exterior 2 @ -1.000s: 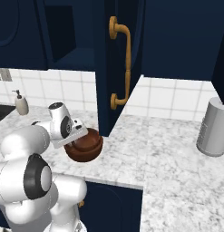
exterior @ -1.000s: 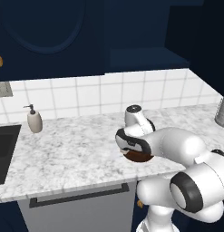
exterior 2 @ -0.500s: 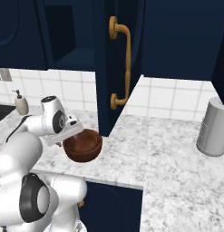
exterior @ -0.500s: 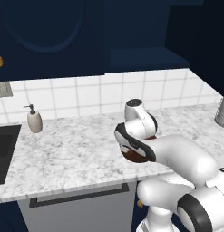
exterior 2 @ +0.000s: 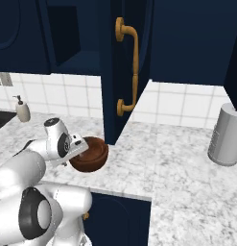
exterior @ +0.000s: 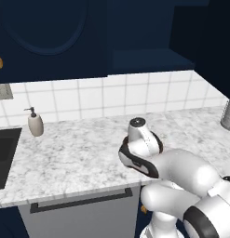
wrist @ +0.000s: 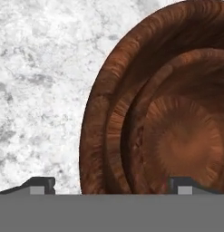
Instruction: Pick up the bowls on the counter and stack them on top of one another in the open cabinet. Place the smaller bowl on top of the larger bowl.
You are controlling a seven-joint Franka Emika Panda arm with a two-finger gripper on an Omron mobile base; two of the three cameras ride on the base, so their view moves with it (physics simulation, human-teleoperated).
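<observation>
Smaller bowl seen nested upright in larger bowl, mouths up, round, no long axis. Gripper spread wide over rim, nothing held. Stack rested on counter.

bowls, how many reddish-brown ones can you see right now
2. The wider reddish-brown wooden bowl sits on the white-and-grey marbled counter by the open gripper; the smaller reddish-brown bowl is nested inside it. None seem hidden.

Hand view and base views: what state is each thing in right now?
gripper: open, tips straddling the bowl's rim.
larger bowl: upright on the counter.
smaller bowl: apparently nested inside it.
open cabinet: door open.
soap dispenser: upright.
</observation>
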